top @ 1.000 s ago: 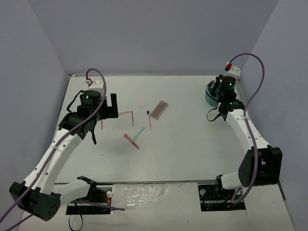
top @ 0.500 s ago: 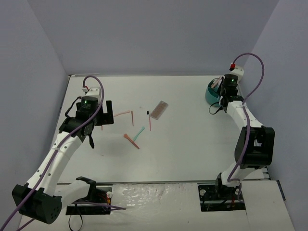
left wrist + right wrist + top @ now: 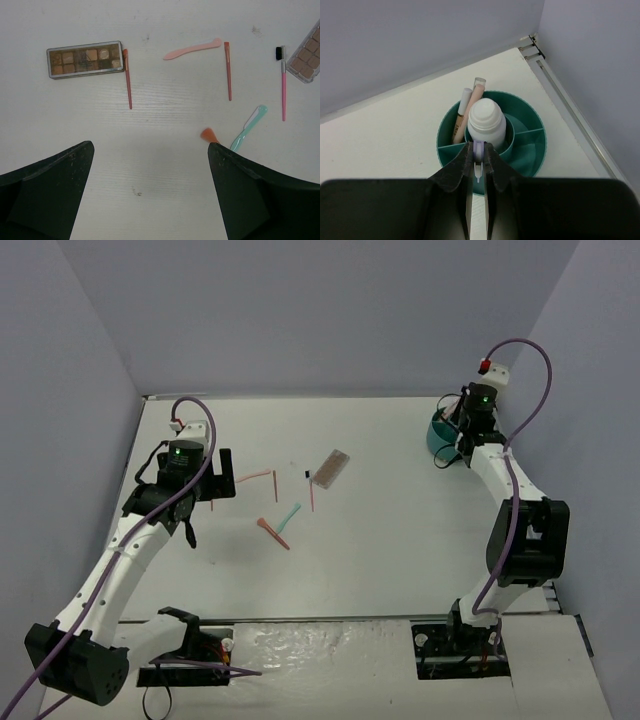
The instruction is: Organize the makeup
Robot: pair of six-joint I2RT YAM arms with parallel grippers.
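While the right claw is closed on a thin lilac applicator just above the round teal compartmented tub, the left claw hangs wide open over the scattered pieces.

Flat on the white desk under the left claw lie a flat rectangular brown-pink palette, a thin red stick just beside its right end, a pale pink spatula, an orange stick, a pink brush with black bristles and a mint applicator. A second palette shows at the right edge. The tub, at the desk's far right corner, holds a small white bottle in its middle cup and two pale sticks in a side compartment. The sticks look light, stiff and thin, so a pinch across mid-shaft, fingers down to the desk, should suit them. The palette looks smooth and apt to slip, and is best taken across its short width.
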